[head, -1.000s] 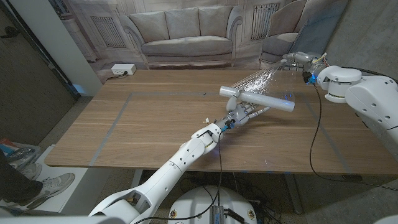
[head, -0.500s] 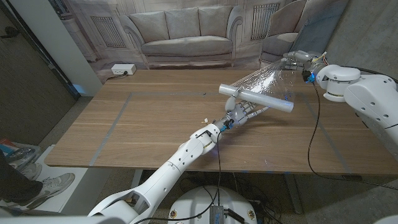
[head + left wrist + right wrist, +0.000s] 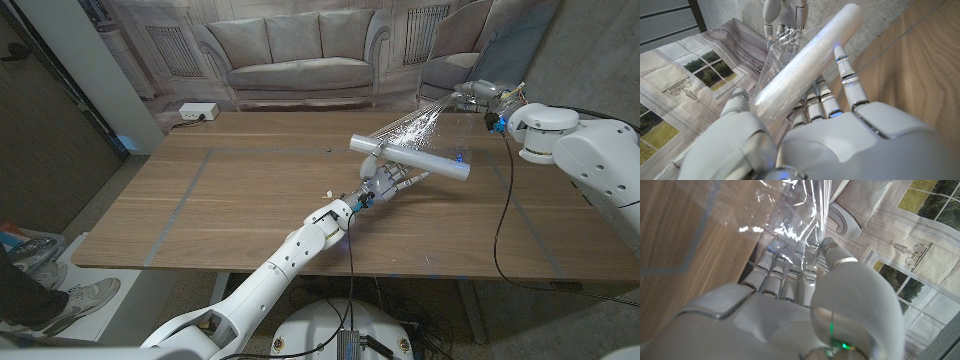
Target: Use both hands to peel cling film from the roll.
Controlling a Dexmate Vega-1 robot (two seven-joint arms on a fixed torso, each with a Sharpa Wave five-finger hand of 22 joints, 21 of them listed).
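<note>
Plenty of bare wooden table (image 3: 230, 200) to the robot's left and toward its near edge, open room all around the left arm. Over on the far right corner things are tighter: the right hand (image 3: 478, 93) hangs just past the table's back edge, near the printed sofa backdrop (image 3: 290, 50).

The left hand (image 3: 385, 183) has the cling film roll (image 3: 410, 158) up off the table, fingers (image 3: 847, 75) wrapped along it from below, the roll lying across them at a slant. In the left wrist view the roll (image 3: 805, 65) runs across the palm with the thumb on the other side, so that's a firm hold.

From the roll a sheet of film (image 3: 425, 125) stretches up and away to the right hand, glinting in streaks. The right hand's fingers (image 3: 790, 265) are curled in together, with the film (image 3: 795, 210) bunched just beyond the fingertips; it looks pinched there, though the contact itself is hidden behind the knuckles. The sheet's edges are hard to trace, being clear against wood. The roll sits between the two hands, touching the left, well apart from the right.
</note>
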